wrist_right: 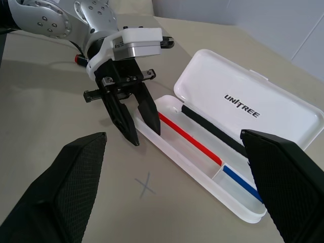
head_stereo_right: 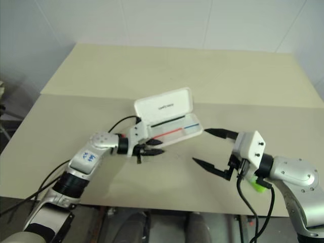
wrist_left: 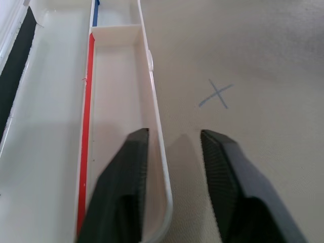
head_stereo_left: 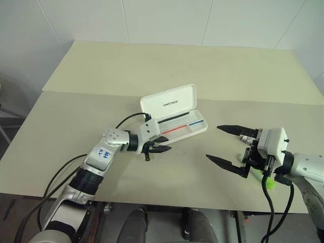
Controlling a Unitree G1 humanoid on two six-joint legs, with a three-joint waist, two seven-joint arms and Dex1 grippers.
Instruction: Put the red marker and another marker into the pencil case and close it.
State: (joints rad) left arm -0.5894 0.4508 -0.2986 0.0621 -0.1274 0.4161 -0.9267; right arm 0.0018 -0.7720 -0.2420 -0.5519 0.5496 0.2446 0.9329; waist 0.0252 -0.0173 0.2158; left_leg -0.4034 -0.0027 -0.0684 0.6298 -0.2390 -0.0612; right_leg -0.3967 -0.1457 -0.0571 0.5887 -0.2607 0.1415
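Right – white hinged plastic pencil case [head_stereo_left: 169, 101] lies lid-up, mid-table, so this is the loading step. Left gripper [head_stereo_left: 164, 149] sits at the case's near end, jaws narrow and empty – one finger inside the tray, one outside, front wall between them but not clamped. Right gripper [head_stereo_left: 213, 142] hangs spread wide and empty over the chunky lime-green highlighter [head_stereo_left: 268, 181] near the table's front edge.

Next move, I'd judge: right hand drops onto the highlighter and carries it to the tray.

Right wrist view shows a slim black bar [wrist_right: 212, 126] along the hinge side; that's not the red marker. Left wrist view adds the rim straddle and a blue X mark [wrist_left: 216, 95] on the table.
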